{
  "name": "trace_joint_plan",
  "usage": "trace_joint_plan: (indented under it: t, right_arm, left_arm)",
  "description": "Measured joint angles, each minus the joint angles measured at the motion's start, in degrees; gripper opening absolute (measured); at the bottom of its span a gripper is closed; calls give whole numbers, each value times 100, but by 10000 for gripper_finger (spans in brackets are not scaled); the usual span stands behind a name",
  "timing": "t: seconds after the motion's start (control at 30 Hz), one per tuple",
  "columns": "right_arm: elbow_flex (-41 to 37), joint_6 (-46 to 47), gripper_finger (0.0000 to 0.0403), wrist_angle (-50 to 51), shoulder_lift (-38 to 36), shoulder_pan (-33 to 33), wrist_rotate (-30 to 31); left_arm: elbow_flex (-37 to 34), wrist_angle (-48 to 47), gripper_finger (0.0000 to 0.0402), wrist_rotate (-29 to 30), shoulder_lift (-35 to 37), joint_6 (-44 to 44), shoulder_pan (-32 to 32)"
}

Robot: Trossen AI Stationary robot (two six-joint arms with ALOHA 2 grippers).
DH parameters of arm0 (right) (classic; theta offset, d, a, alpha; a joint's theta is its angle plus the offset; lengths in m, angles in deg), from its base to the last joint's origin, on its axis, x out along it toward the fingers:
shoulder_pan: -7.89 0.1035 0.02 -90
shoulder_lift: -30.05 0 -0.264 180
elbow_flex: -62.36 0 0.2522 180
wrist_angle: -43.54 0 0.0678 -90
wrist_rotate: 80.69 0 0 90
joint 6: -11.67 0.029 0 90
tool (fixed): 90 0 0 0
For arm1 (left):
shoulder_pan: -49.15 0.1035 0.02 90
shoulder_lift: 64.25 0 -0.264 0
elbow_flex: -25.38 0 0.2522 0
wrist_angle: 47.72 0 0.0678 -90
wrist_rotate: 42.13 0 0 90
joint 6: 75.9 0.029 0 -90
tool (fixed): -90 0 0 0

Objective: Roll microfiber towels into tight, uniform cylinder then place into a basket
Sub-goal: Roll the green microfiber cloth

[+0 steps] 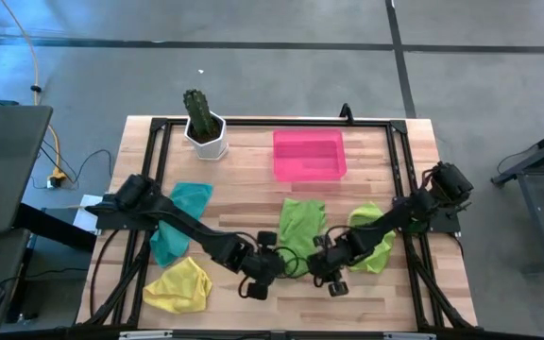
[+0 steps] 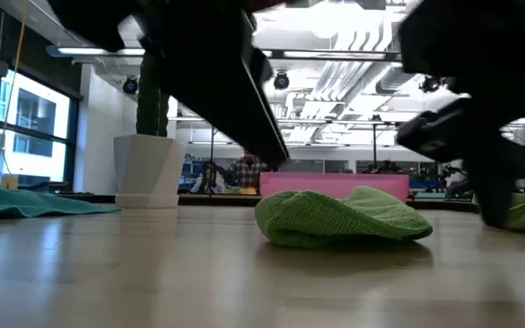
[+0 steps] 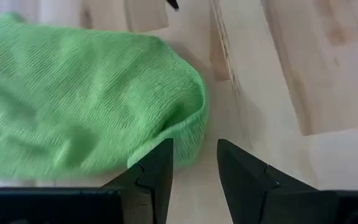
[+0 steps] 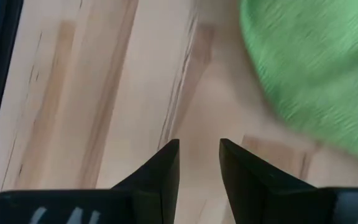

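Lime green towel [image 1: 302, 223] lies mid-table. Left gripper [image 3: 194, 167] and right gripper [image 4: 199, 163], both at its near edge, stand narrowly parted and hold nothing.

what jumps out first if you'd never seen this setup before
The bright pink basket at the table's far edge stands out, empty, with a cactus in a white pot to its left. Next, four unrolled towels: teal and yellow on the left, one lime green towel mid-table, another under the right arm. Both grippers, left and right, sit open by the middle green towel, holding nothing.
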Motion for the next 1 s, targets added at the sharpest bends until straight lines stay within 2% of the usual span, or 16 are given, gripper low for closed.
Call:
trace_joint_plan:
  t: [0.23, 0.43, 0.57, 0.9, 1.0]
  right_arm:
    - [0, 420, 106, 495, 0, 205, 12]
    - [0, 551, 106, 669, 0, 233, 16]
    - [0, 551, 106, 674, 0, 231, 17]
    - [0, 553, 106, 710, 0, 231, 18]
    - [0, 553, 106, 718, 0, 231, 18]
  left_arm:
    - [0, 496, 115, -190, -290, 819, 224]
    - [0, 580, 115, -1223, -417, 956, 427]
    - [3, 536, 115, -1563, -472, 921, 470]
    - [4, 423, 113, -1594, -468, 810, 411]
    - [4, 408, 96, -1417, -468, 696, 409]
